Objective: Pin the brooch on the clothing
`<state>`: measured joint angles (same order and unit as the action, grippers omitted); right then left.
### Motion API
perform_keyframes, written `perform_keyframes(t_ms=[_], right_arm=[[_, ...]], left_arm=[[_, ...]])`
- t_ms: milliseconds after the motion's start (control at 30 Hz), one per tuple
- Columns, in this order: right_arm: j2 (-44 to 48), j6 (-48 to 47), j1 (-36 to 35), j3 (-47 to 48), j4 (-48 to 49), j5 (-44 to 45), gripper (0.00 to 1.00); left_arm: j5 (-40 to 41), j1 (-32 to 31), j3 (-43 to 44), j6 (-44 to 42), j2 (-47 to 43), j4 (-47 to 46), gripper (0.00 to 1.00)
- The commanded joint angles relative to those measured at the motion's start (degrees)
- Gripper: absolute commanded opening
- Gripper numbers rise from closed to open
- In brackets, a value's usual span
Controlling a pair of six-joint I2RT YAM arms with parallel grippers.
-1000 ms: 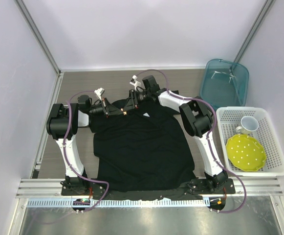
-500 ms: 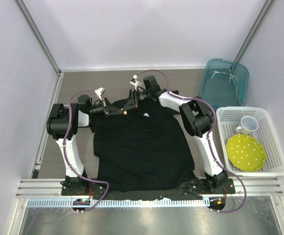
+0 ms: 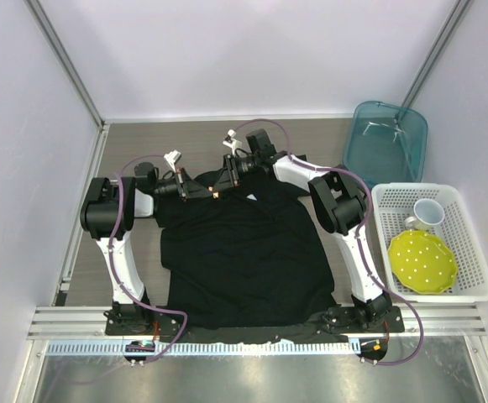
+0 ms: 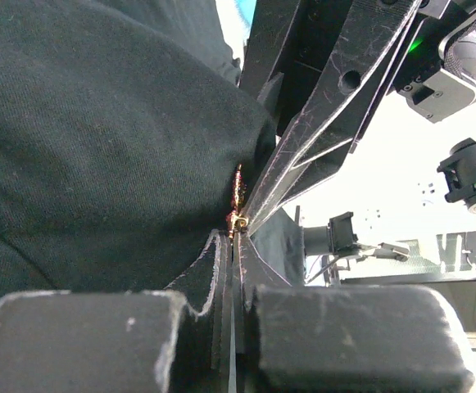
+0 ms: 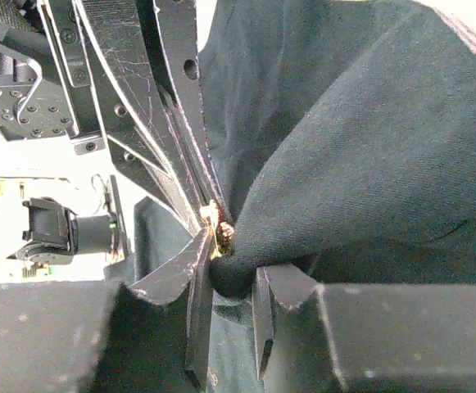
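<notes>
The clothing [image 3: 242, 252], a black T-shirt with a small white label [image 3: 250, 196], lies spread on the table. Both grippers meet at its collar edge. My left gripper [image 3: 209, 192] is shut, and in the left wrist view [image 4: 236, 232] its tips pinch the brooch [image 4: 238, 199], a small golden-orange piece pressed against the fabric [image 4: 98, 147]. My right gripper [image 3: 221, 185] is shut on a raised fold of the shirt [image 5: 344, 164], seen in the right wrist view [image 5: 233, 264]. The brooch [image 5: 219, 232] sits at that fold, between the two grippers' tips. Its red face is hidden.
A teal plastic bin [image 3: 386, 138] stands at the back right. A white basket [image 3: 470, 243] at the right holds a yellow dotted plate [image 3: 422, 262] and a white cup [image 3: 428, 214]. Metal frame posts stand at the back corners.
</notes>
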<state>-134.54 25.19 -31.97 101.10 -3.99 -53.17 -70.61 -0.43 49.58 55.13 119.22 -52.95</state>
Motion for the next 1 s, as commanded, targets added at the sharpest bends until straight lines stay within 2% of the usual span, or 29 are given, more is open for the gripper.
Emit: perform_keyframes(t_ms=[0,267,633,767,967], right_arm=[[0.42,-5.84,-2.14,3.57,-5.23,-4.22,0.26],[0.33,-8.49,-2.58,4.63,-8.23,-3.79,0.26],[1.30,-5.15,-2.05,3.84,-4.72,-5.62,0.31],[2.09,-5.59,-2.05,2.88,-4.19,-6.69,0.35],[3.06,-8.57,-2.13,1.82,-5.14,-7.21,0.34]], left_arm=[[1.35,-1.33,1.48,-0.64,-0.04,-2.51,0.02],[1.35,-1.33,1.48,-0.64,-0.13,-2.51,0.02],[1.44,-1.33,1.31,-0.64,-0.13,-2.51,0.02],[1.61,-1.33,1.13,-0.73,0.05,-2.34,0.02],[1.70,-1.33,1.92,-0.12,0.40,-2.16,0.02]])
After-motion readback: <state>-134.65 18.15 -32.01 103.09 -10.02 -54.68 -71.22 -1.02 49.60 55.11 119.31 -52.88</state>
